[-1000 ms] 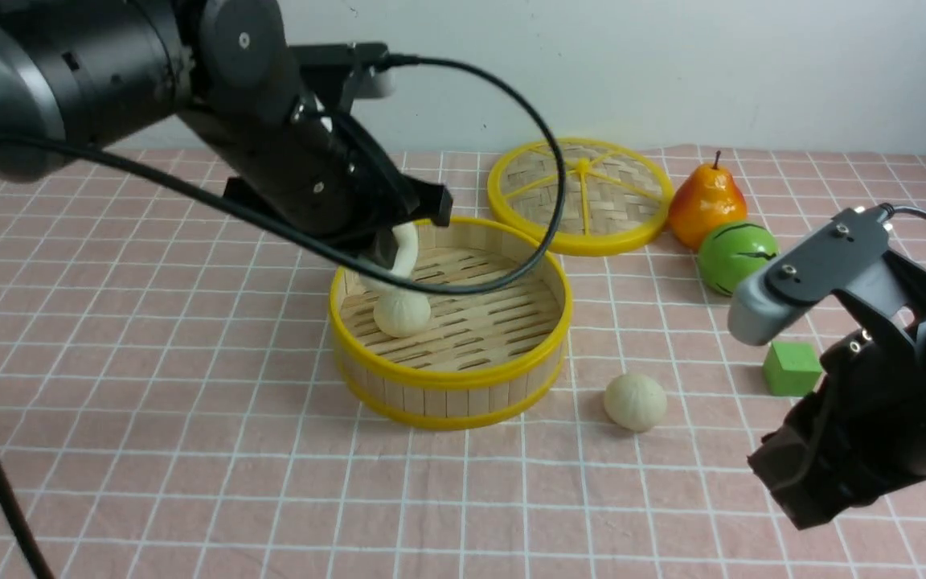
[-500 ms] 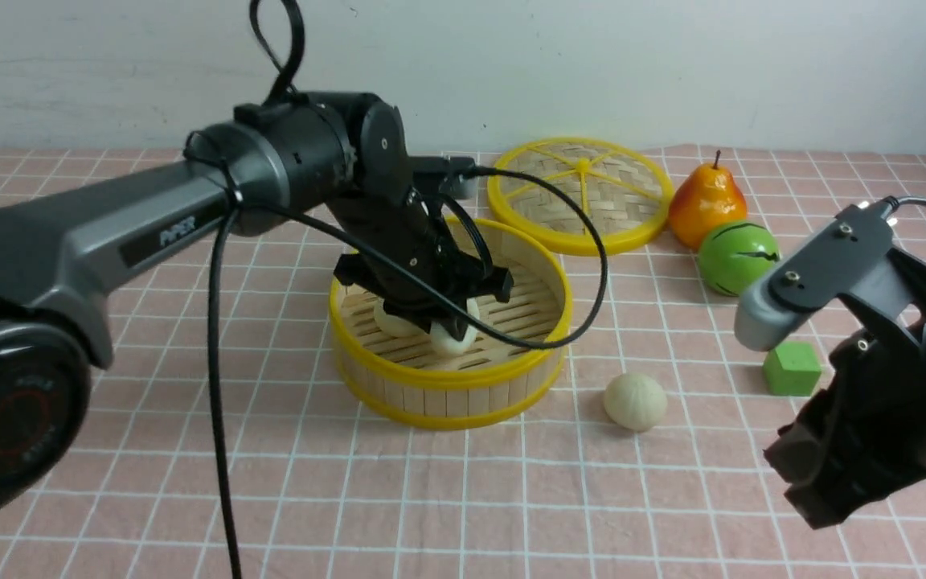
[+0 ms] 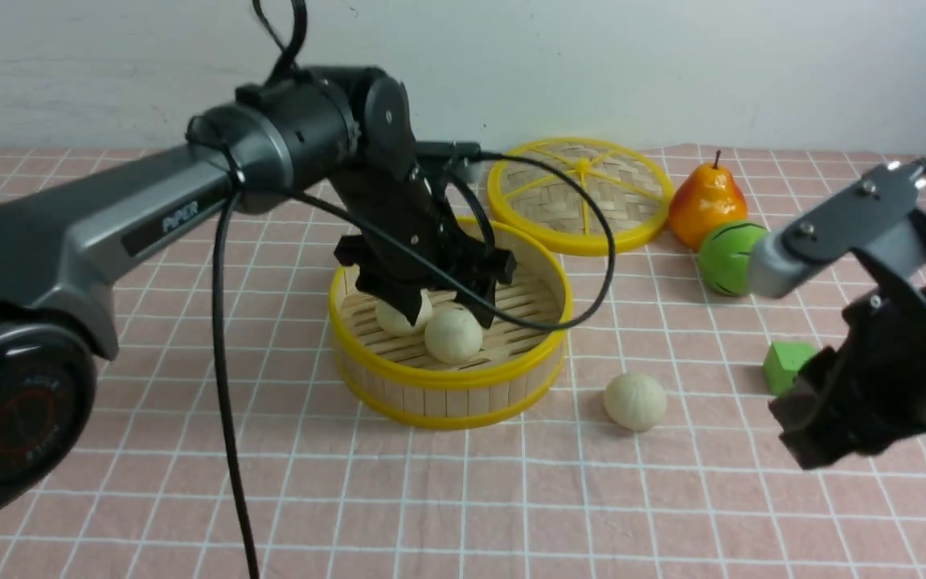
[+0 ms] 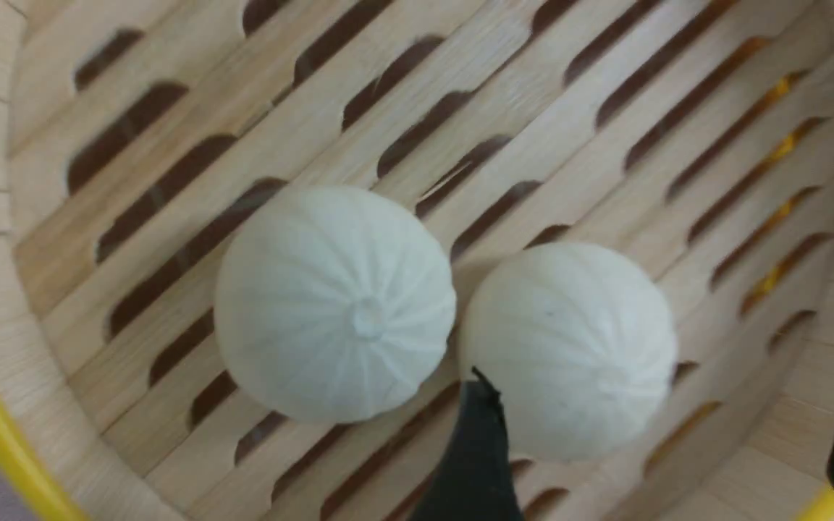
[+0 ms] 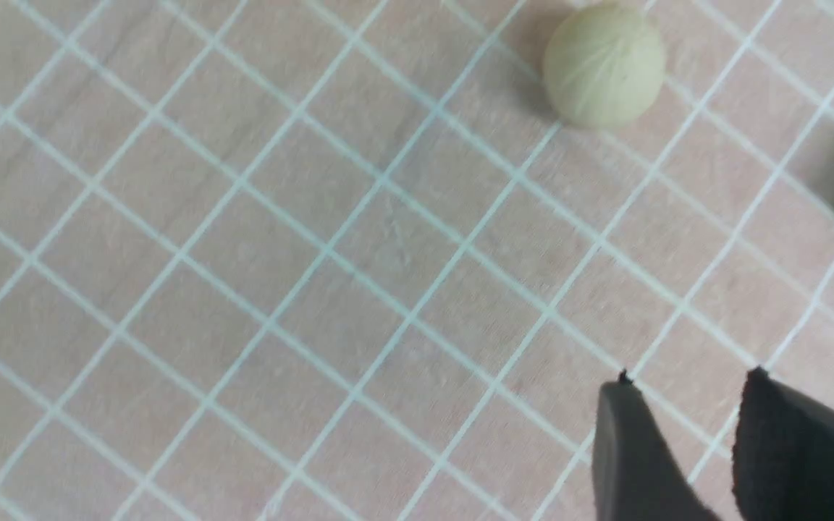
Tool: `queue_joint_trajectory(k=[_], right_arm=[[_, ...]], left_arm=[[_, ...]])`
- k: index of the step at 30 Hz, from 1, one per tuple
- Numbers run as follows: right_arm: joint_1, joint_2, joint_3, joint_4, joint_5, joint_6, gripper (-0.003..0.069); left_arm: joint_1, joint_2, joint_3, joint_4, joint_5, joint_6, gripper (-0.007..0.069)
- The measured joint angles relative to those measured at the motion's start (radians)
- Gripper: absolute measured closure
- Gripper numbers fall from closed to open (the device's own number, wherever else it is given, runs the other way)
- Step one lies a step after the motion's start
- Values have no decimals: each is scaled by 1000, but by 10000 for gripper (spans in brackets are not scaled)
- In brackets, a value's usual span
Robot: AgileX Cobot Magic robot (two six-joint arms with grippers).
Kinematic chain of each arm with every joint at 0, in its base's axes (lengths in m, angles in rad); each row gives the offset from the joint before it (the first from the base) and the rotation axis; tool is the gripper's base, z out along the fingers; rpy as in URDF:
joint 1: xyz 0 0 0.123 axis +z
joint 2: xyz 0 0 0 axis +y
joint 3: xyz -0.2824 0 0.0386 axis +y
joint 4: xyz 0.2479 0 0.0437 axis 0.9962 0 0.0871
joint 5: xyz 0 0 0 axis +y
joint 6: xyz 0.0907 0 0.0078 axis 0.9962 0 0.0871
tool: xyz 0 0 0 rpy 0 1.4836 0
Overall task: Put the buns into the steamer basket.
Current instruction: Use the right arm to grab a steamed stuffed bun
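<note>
- My left gripper [image 3: 448,314], jaws apart, blocks part of the round bamboo steamer basket [image 3: 448,378].
- My right gripper's [image 5: 685,376] jaws stand apart.
- A green striped round fruit [image 3: 727,259] sits beyond.
- Two cream-white buns [image 4: 334,304] lie inside; one [image 3: 635,402] outside.

Free room: pink table with pale grid lines [image 3: 463,498] bare in front of the round bamboo steamer basket with yellow rims [image 3: 451,374]; wide bare stretch also between the basket and the black right gripper [image 3: 801,434], broken by one cream-white round bun [image 3: 635,402]. Basket interior: slatted floor open on its right side, beyond two pleated cream-white buns [image 4: 335,304] lying close together. Obstacles: black left gripper [image 3: 451,310] over the basket; looped black cable [image 3: 604,273] across its right rim; yellow-rimmed woven disc [image 3: 583,195] behind; green block [image 3: 787,366] near the right gripper.
</note>
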Motion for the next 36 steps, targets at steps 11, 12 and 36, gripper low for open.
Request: queue_joint_trajectory(k=[11,12,36], right_arm=[[0,237,-380,-47,120,44,208],[0,273,-404,-47,132,44,204],[0,898,-611,-52,171,31,251]], left_arm=[[-2,-306,-103,105,201,-19,326],[-2,-333,-103,124,203,-31,371],[-2,-1003,480,317,203,-186,638]])
